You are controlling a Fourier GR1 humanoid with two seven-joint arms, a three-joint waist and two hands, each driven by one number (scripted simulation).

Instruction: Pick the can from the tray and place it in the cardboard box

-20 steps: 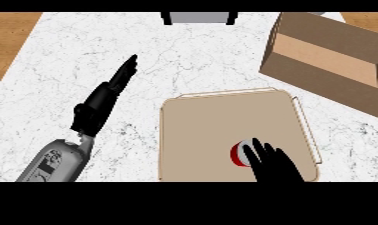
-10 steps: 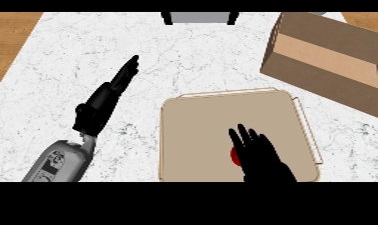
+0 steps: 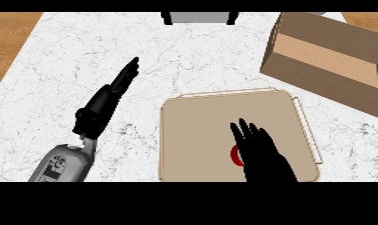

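Now the right hand (image 3: pixel 262 156), fingers straight, covers the can (image 3: pixel 235 154) on the tray (image 3: pixel 199 134); the left hand (image 3: pixel 111 96) rests open.

Flat tan square tray (image 3: pixel 199 134) lies front-centre on the white marbled desk (image 3: pixel 88 59); brown cardboard box (image 3: pixel 325 59) behind-right; red round can (image 3: pixel 236 155) on tray.

Black left hand (image 3: pixel 103 104) on grey forearm (image 3: pixel 63 161) with dark markings, all-black right hand (image 3: pixel 262 156)
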